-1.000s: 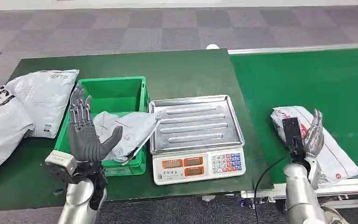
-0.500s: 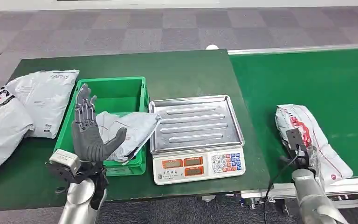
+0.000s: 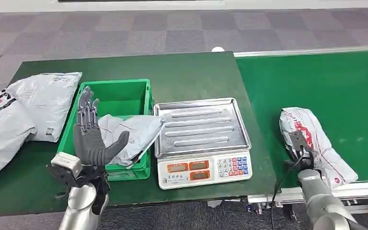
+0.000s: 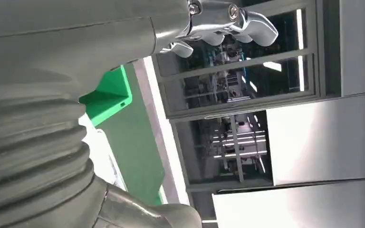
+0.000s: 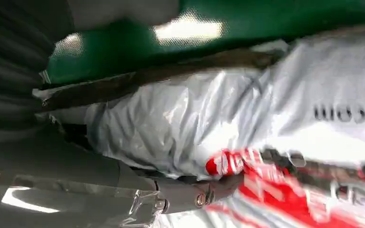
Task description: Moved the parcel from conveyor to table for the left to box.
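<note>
1. Two changes against the earlier pictures: the right hand (image 3: 303,152) has dropped from an upright pose over the parcel (image 3: 311,143) to low at its near end, and the parcel has shifted slightly, while the left hand (image 3: 92,136) has barely moved.
2. Right wrist view has that hand lying against the crumpled wrap, a finger (image 5: 218,187) reaching along it. Grip not confirmed; I cannot tell whether the fingers are closed on the bag or just resting.
3. Reading: the pick-up looks under way, the transfer not yet done.
4. Parcel sits on the conveyor (image 3: 345,81) at the right, near its front edge, close to the bench (image 3: 191,72).
5. Parcel look: soft grey-white poly mailer, wrinkled and glossy, red print on top, lumpy fill. Likely to sag when lifted.
6. Left hand is raised, palm forward, fingers spread, holding nothing, over the green box (image 3: 120,93), which holds another grey mailer (image 3: 134,132).
7. Scale (image 3: 201,139) stands between box and conveyor, tray bare.
</note>
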